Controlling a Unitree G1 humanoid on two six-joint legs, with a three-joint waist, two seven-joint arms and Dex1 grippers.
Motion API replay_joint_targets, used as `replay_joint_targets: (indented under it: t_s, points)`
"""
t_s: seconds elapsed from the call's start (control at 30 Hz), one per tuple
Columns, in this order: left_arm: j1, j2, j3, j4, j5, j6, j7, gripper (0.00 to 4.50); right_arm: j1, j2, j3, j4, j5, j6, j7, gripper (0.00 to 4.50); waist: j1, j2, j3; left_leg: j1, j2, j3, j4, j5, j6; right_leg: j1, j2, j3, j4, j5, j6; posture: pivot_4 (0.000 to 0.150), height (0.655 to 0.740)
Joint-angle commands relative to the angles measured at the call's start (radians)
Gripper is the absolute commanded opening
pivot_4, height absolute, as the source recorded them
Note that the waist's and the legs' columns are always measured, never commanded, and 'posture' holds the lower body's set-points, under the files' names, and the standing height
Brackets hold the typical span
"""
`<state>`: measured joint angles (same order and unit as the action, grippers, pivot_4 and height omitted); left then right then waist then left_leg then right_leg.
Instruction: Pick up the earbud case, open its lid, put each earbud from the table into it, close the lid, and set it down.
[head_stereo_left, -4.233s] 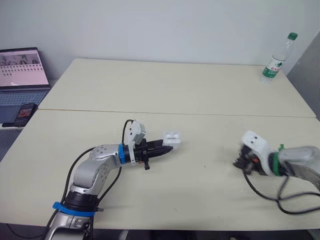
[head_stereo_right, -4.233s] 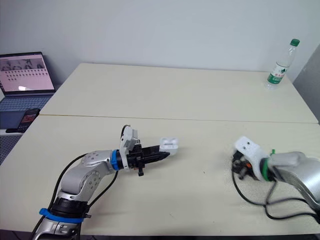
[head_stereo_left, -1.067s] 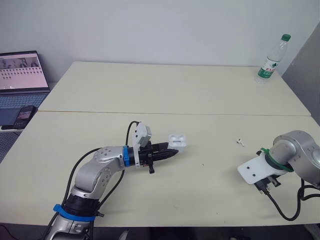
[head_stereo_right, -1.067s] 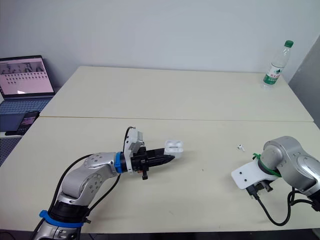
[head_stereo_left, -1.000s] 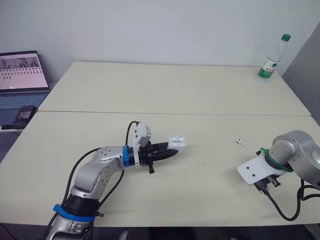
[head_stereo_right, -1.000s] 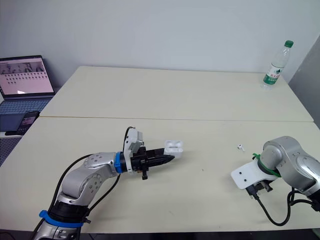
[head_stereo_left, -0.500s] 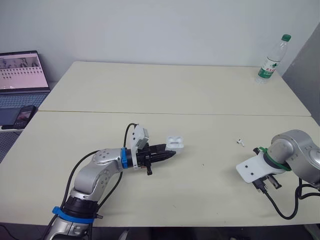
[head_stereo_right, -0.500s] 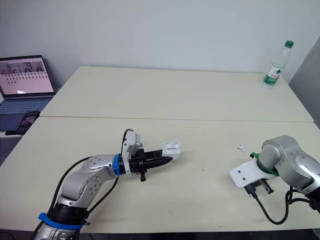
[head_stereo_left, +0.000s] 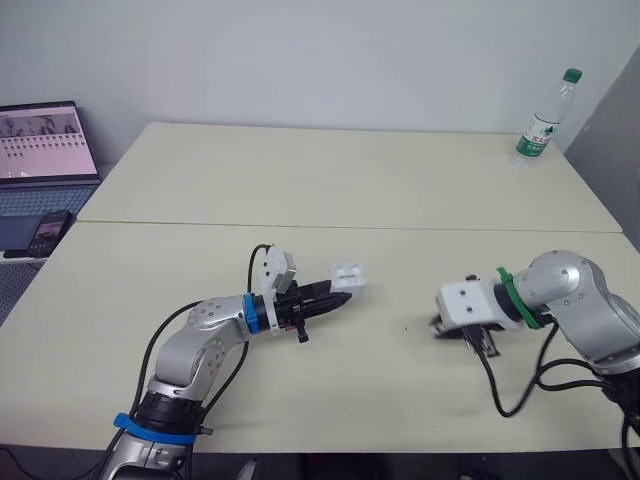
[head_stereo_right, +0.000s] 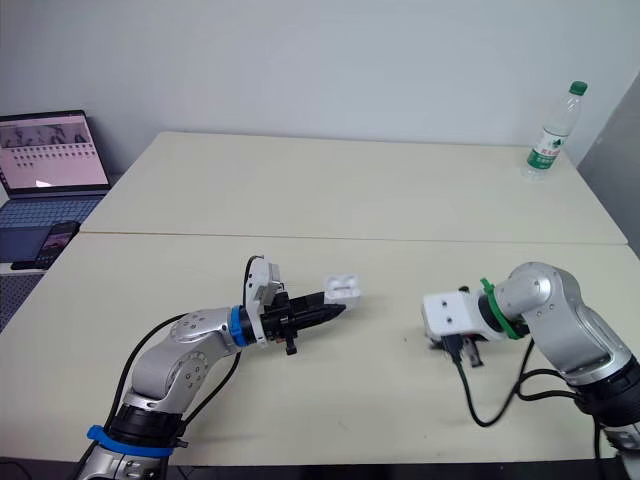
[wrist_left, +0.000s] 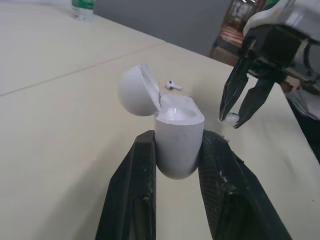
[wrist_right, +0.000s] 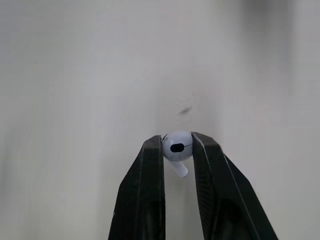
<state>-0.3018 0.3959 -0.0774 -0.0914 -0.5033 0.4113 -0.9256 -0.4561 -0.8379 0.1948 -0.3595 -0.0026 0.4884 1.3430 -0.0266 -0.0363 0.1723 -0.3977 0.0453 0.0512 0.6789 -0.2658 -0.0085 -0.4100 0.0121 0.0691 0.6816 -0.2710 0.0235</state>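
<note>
A white earbud case (head_stereo_left: 347, 277) with its lid flipped open is held just above the table's middle, and my left gripper (head_stereo_left: 338, 291) is shut on its body (wrist_left: 178, 132). The visible cup inside the case looks empty. To its right, my right gripper (head_stereo_left: 442, 328) is low over the table, shut on a white earbud (wrist_right: 176, 147). In the left wrist view that right gripper (wrist_left: 235, 117) hangs a short way from the case, pinching the earbud (wrist_left: 229, 118). A second earbud (wrist_left: 173, 85) lies on the table beyond the case.
A water bottle (head_stereo_left: 540, 118) stands at the far right corner. A laptop (head_stereo_left: 45, 140) and a phone (head_stereo_left: 45, 228) sit on a side desk at the left. A seam (head_stereo_left: 350, 225) runs across the cream table (head_stereo_left: 330, 170).
My right arm has swung left from the table's right side toward the case, its gripper now pointing mostly down at the table with an earbud pinched. The left gripper with the case has barely shifted.
</note>
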Motion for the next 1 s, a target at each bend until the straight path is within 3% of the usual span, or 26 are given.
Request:
replay_joint_targets:
  t_s: [0.03,0.27,0.6,0.77,1.0]
  points:
    - [-0.051,-0.047,0.027,0.015,0.015,-0.061,0.051,0.79,0.009,0.086,-0.119,-0.064,0.109,0.09,-0.128,0.41,0.002,0.0,0.0,-0.001,-0.001,0.0,0.0,0.0,0.0,0.0,0.0,0.0,0.0,0.0,0.0,0.15,0.7362]
    - [-0.111,-0.155,-0.014,0.148,0.132,-0.239,0.121,0.79,0.019,0.342,-0.235,-0.065,0.23,0.159,-0.424,0.41,0.0,0.0,0.0,-0.001,-0.001,0.0,0.0,0.0,0.0,0.0,0.0,0.001,0.0,0.001,0.001,0.15,0.7362]
    - [-0.189,-0.333,-0.042,0.283,0.244,-0.402,0.259,0.79,-0.083,0.667,-0.394,-0.081,0.496,0.425,-0.786,0.41,-0.003,0.0,0.0,-0.001,0.0,0.0,0.0,0.0,0.0,-0.001,0.001,0.001,0.0,0.001,0.001,0.15,0.7362]
    - [-0.196,-0.338,-0.043,0.312,0.3,-0.488,0.295,0.79,-0.092,0.733,-0.439,-0.106,0.594,0.514,-0.912,0.41,-0.003,0.0,0.0,-0.002,0.0,-0.001,-0.001,0.0,0.0,-0.001,0.002,0.0,0.0,0.001,0.001,0.15,0.7362]
    - [-0.214,-0.353,-0.043,0.339,0.309,-0.545,0.309,0.79,-0.079,0.732,-0.397,-0.089,0.617,0.521,-0.99,0.41,-0.005,0.0,0.0,-0.002,0.0,-0.001,-0.001,0.0,0.0,-0.001,0.001,0.0,-0.001,0.001,0.001,0.15,0.7362]
